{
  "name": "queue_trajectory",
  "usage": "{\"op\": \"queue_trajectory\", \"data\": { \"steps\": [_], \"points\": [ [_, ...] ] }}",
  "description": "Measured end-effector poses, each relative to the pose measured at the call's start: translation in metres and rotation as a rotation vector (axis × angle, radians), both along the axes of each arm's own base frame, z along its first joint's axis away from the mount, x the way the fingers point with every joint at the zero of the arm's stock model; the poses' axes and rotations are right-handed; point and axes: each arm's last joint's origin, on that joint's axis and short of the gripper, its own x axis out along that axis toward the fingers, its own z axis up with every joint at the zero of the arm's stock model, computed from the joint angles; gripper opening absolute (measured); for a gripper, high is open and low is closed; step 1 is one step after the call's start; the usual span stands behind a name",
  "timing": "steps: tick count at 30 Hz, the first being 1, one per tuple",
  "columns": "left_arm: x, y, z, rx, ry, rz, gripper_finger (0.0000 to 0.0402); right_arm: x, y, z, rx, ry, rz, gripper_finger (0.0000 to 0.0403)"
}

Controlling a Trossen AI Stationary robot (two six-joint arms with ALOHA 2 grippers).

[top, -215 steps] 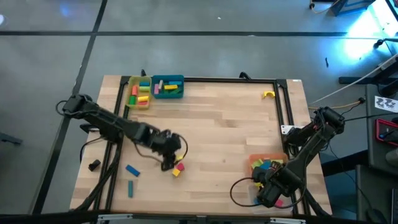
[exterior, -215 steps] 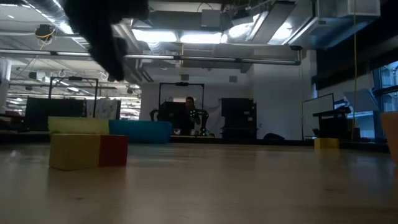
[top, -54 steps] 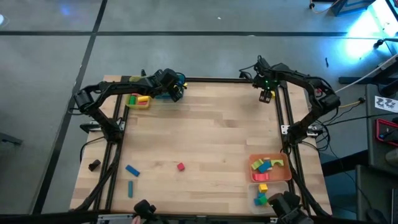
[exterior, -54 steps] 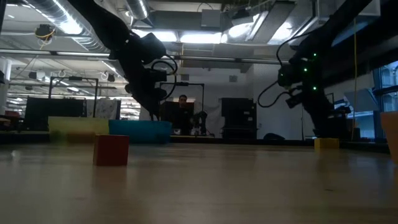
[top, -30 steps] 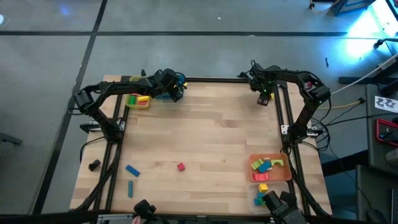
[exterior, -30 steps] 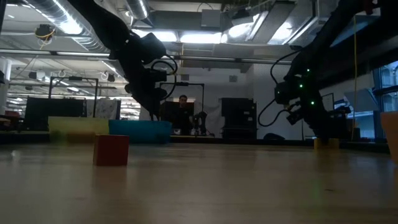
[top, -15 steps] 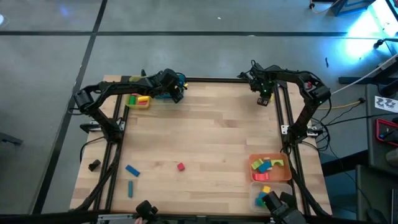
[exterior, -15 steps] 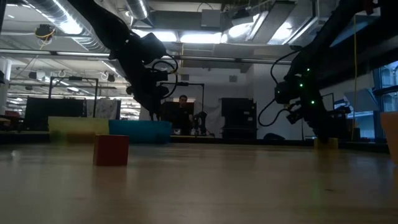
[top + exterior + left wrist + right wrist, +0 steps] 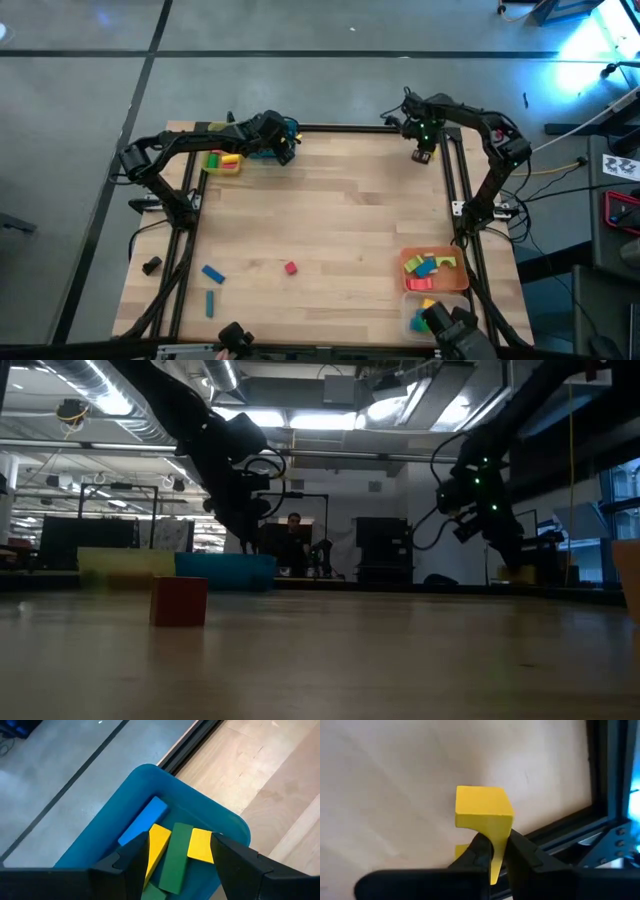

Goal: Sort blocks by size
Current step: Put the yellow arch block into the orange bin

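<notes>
Pinching the yellow arch block (image 9: 484, 817) by its thin middle at the table's (image 9: 340, 215) far right corner, the right gripper (image 9: 495, 851) could let it swivel or slip, while the left gripper (image 9: 177, 852) hangs spread over the teal tray (image 9: 100, 842) at the far left edge.

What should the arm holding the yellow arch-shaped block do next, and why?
Probably lift it clear and carry it toward a tray. The right gripper is shut on the yellow arch-shaped block at the wooden table's far right corner, away from every tray. The left gripper hovers open over the teal tray.
</notes>
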Motion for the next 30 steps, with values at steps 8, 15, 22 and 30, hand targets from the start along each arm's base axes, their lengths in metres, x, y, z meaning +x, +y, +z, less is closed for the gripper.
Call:
{"op": "queue_trajectory", "data": {
  "steps": [8,15,22,30],
  "points": [
    [-0.003,-0.004,0.013,0.04,0.005,-0.045,0.0196,0.019,0.008,0.016,0.091,-0.118,0.006,0.0033],
    [-0.006,-0.018,0.037,0.075,-0.083,-0.059,0.0196,0.055,0.027,0.024,0.095,-0.167,0.137,0.0033],
    [-0.002,-0.032,0.043,0.075,-0.096,-0.104,0.0196,0.086,0.083,0.027,0.222,-0.045,0.28,0.0033],
    [0.005,-0.044,0.043,0.057,-0.109,-0.132,0.0196,0.12,0.178,0.04,0.22,0.051,0.459,0.0033]
  ]
}}
